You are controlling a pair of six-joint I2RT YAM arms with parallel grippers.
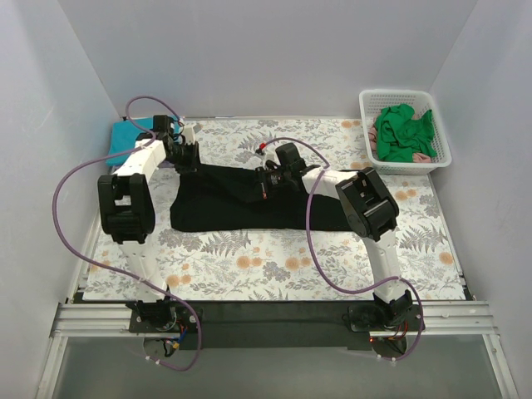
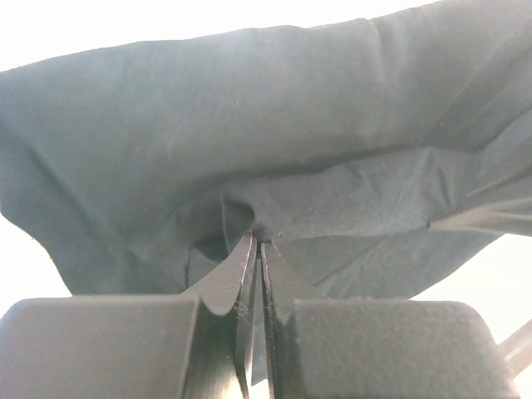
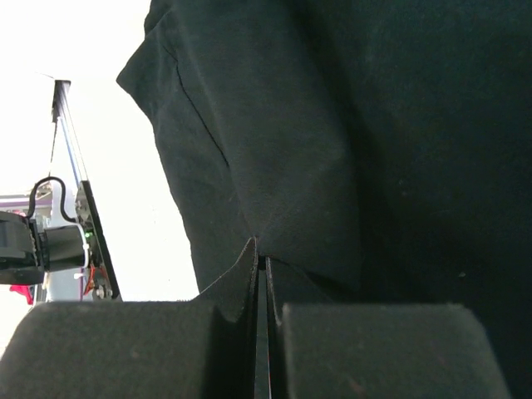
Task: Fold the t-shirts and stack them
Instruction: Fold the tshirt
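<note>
The left gripper (image 1: 184,158) clamps the far-left corner of the black t-shirt (image 1: 224,209) — the right gripper (image 1: 268,178) clamps its middle; open floral table cover (image 1: 249,259) lies nearer.

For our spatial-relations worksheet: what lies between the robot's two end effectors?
The large black cloth t-shirt spans the gap between the left end effector and the right end effector. Both are shut on it, as the top external view shows.

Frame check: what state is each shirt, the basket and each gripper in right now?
left gripper: shut on black t-shirt.
right gripper: shut on black t-shirt.
black t-shirt: lying stretched out, pinched by both grippers.
teal t-shirt: lying at far left, fold unclear.
green t-shirts: crumpled in basket.
basket: upright, holding green t-shirts.
</note>
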